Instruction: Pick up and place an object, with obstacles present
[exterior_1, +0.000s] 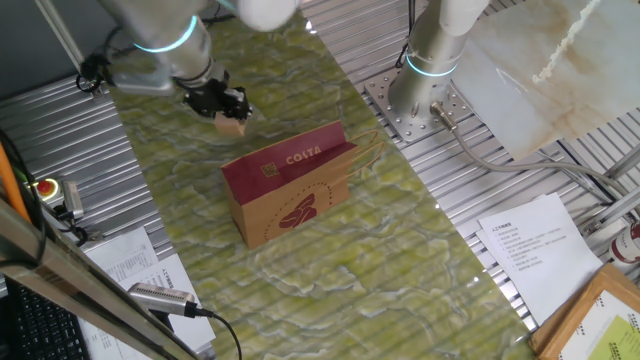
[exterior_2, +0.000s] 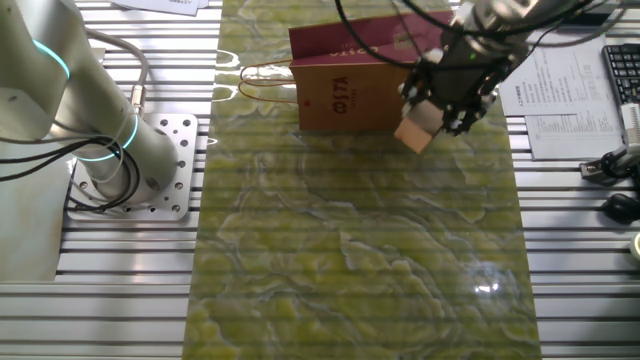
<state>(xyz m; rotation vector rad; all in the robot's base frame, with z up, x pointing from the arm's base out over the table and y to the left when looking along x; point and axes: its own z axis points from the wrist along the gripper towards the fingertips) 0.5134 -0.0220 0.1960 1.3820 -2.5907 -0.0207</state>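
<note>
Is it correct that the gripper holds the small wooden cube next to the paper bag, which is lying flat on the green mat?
Not quite: the paper bag lies on its narrow side, as one fixed view shows. The gripper does hold the wooden cube beside it.

The cube (exterior_1: 232, 126) is pale tan wood. The paper bag (exterior_1: 290, 195) is brown with a dark red upper band, white lettering and a red bean emblem. Under the bag, the desk (exterior_2: 350, 260) wears a green-yellow marbled mat; the fingers (exterior_2: 424, 98) are black.
</note>
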